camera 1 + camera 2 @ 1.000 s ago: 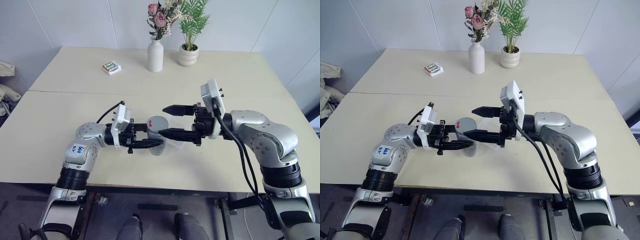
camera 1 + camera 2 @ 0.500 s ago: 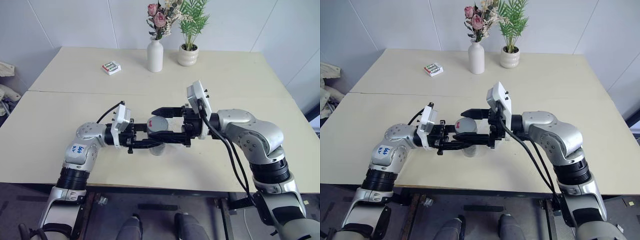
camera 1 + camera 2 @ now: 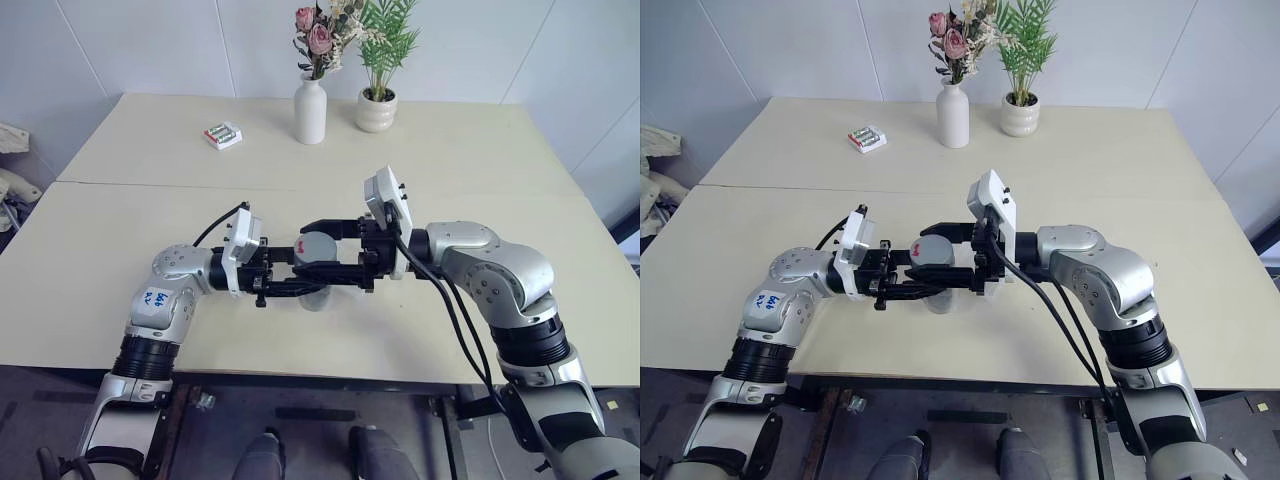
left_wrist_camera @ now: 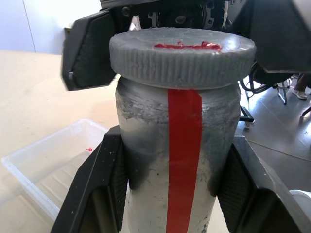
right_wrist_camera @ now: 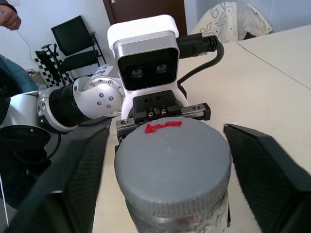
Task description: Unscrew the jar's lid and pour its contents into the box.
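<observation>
Two left fingers (image 4: 109, 184) pinch your jar (image 4: 177, 165) by its body, above the counter (image 3: 420, 165). Your right fingers (image 5: 265, 165) flank the lid (image 5: 172, 162), seemingly a slight gap each side, though contact is unclear.

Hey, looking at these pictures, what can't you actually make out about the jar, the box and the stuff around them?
- Jar contents: in the left wrist view, the frosted grey wall and red label hide the inside.
- Box: in the left wrist view, cut off by the picture's edge and partly hidden by the left gripper.
- White pack: in the left eye view, too small to identify its items.
</observation>
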### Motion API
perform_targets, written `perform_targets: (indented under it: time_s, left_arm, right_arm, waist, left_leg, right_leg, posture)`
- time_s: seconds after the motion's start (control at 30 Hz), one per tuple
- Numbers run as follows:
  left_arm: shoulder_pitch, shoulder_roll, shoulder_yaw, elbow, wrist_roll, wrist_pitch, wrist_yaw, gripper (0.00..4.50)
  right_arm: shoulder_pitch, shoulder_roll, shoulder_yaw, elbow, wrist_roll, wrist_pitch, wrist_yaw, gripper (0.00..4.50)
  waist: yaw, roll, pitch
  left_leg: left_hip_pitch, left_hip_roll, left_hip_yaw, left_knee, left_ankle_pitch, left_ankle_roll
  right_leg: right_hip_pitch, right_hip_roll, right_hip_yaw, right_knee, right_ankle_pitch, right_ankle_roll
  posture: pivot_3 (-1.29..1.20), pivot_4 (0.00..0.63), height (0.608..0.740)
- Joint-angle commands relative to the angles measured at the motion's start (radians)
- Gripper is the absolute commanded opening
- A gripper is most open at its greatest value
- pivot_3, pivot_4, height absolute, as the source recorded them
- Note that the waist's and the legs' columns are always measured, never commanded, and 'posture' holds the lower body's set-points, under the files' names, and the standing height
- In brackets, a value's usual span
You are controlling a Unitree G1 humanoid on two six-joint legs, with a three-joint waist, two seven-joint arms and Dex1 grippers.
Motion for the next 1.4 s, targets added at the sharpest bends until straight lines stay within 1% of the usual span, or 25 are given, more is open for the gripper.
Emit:
perform_targets:
  time_s: [0.03,0.3,0.33,0.4,0.47,0.6,0.73,0.87,0.93,1.03,1.1,1.17,1.27,1.37,1.4]
  left_arm:
    - [0.002,0.002,0.005,-0.044,-0.023,0.001,-0.004,2.04]
    - [0.000,0.004,0.006,-0.040,-0.022,-0.001,-0.007,2.04]
    - [0.002,0.006,0.005,-0.042,-0.022,0.000,-0.008,2.04]
    - [0.011,0.011,0.001,-0.047,-0.020,-0.002,-0.011,2.04]
    - [0.018,0.015,-0.002,-0.051,-0.021,-0.003,-0.013,2.04]
    - [0.025,0.022,-0.006,-0.057,-0.024,-0.003,-0.013,2.04]
    - [0.030,0.028,-0.007,-0.061,-0.025,-0.003,-0.014,2.04]
    - [0.031,0.032,-0.003,-0.061,-0.028,-0.001,-0.013,2.04]
    - [0.033,0.035,-0.001,-0.060,-0.028,-0.001,-0.015,2.04]
    - [0.038,0.042,0.012,-0.059,-0.032,-0.001,-0.009,2.04]
    - [0.040,0.042,0.025,-0.057,-0.035,-0.001,0.004,2.04]
    - [0.041,0.043,0.032,-0.055,-0.037,-0.004,0.013,2.04]
    - [0.041,0.038,0.042,-0.043,-0.034,-0.012,0.025,2.04]
    - [0.031,0.031,0.044,-0.033,-0.034,-0.016,0.035,2.04]
    - [0.029,0.030,0.044,-0.033,-0.034,-0.017,0.038,2.04]
  right_arm:
    - [-0.014,0.010,-0.017,-0.011,0.004,-0.019,0.008,2.63]
    - [-0.011,0.026,-0.039,-0.026,0.034,-0.013,0.019,2.63]
    - [-0.013,0.034,-0.050,-0.026,0.047,-0.008,0.016,2.63]
    - [-0.037,0.090,-0.126,-0.007,0.134,0.031,-0.040,2.63]
    - [-0.062,0.127,-0.184,0.013,0.185,0.060,-0.086,2.63]
    - [-0.086,0.141,-0.226,0.036,0.222,0.088,-0.123,2.63]
    - [-0.094,0.129,-0.243,0.041,0.224,0.085,-0.136,2.63]
    - [-0.076,0.018,-0.264,0.048,0.139,-0.003,-0.098,2.63]
    - [-0.058,-0.031,-0.279,0.068,0.099,-0.040,-0.100,2.63]
    - [0.052,-0.163,-0.336,0.135,-0.042,-0.187,-0.097,2.63]
    - [0.139,-0.211,-0.391,0.215,-0.107,-0.279,-0.128,2.63]
    - [0.199,-0.225,-0.413,0.272,-0.153,-0.353,-0.143,2.63]
    - [0.286,-0.202,-0.426,0.388,-0.231,-0.492,-0.172,2.63]
    - [0.324,-0.176,-0.386,0.491,-0.317,-0.642,-0.176,2.63]
    - [0.322,-0.147,-0.389,0.539,-0.324,-0.676,-0.192,2.63]
  waist:
    - [0.000,0.000,0.000]
    - [0.000,0.000,0.000]
    - [0.000,0.000,0.000]
    - [-0.001,0.000,0.000]
    - [-0.003,0.000,0.000]
    - [0.000,0.001,0.001]
    - [0.000,0.001,0.001]
    - [0.001,0.001,0.001]
    - [0.001,0.001,0.001]
    - [0.005,0.001,0.001]
    - [0.007,0.001,0.001]
    - [0.005,0.001,0.001]
    - [-0.006,0.001,0.000]
    - [-0.015,0.001,0.001]
    - [-0.019,0.001,0.001]
  left_leg:
    - [0.000,0.000,0.000,0.000,0.000,0.000]
    - [0.000,0.000,0.000,0.000,0.000,0.000]
    - [0.000,0.000,0.000,0.000,0.000,0.000]
    - [0.000,0.000,0.000,0.000,0.000,0.000]
    - [0.000,0.000,0.000,0.000,0.000,0.000]
    - [0.000,0.000,0.000,0.000,0.000,0.000]
    - [0.000,0.000,0.000,0.000,0.000,0.000]
    - [0.000,0.000,0.000,0.000,0.000,0.000]
    - [0.000,0.000,0.000,0.000,0.000,0.000]
    - [0.000,0.000,0.000,0.000,0.000,0.000]
    - [-0.001,-0.001,0.000,0.000,0.000,0.000]
    - [-0.002,-0.001,0.001,0.000,0.000,0.001]
    - [0.000,-0.001,0.004,-0.001,-0.001,0.001]
    - [0.002,0.000,0.007,-0.001,-0.001,0.001]
    - [0.003,0.000,0.009,-0.001,0.000,0.001]
  right_leg:
    - [0.000,0.000,0.000,0.000,0.000,0.000]
    - [0.000,0.000,0.000,0.000,0.000,0.000]
    - [0.000,0.000,0.000,0.000,0.000,0.000]
    - [0.000,0.000,0.000,0.000,0.000,0.000]
    - [0.000,0.000,0.000,0.001,0.000,0.000]
    - [-0.001,0.000,0.001,0.003,0.000,0.000]
    - [-0.001,0.000,0.000,0.003,0.000,0.000]
    - [-0.001,0.000,0.000,0.002,0.000,0.000]
    - [-0.001,0.000,0.000,0.002,0.000,0.000]
    - [-0.001,0.000,0.000,0.001,0.000,0.000]
    - [0.000,-0.001,0.000,-0.001,0.000,0.000]
    - [0.000,-0.001,0.001,-0.002,0.000,0.001]
    - [0.000,0.000,0.003,-0.002,0.000,0.001]
    - [-0.001,0.001,0.006,0.001,0.000,0.001]
    - [-0.001,0.001,0.008,0.002,0.000,0.001]
  posture:
    - [0.00,0.150,0.740]
    - [0.00,0.150,0.740]
    - [0.00,0.150,0.740]
    - [0.00,0.150,0.740]
    - [0.00,0.150,0.740]
    - [0.00,0.150,0.740]
    - [0.00,0.150,0.740]
    - [0.00,0.150,0.740]
    - [0.00,0.150,0.740]
    - [0.00,0.150,0.740]
    - [0.00,0.150,0.740]
    - [0.00,0.150,0.740]
    - [0.00,0.150,0.740]
    - [0.00,0.150,0.740]
    - [0.00,0.150,0.740]
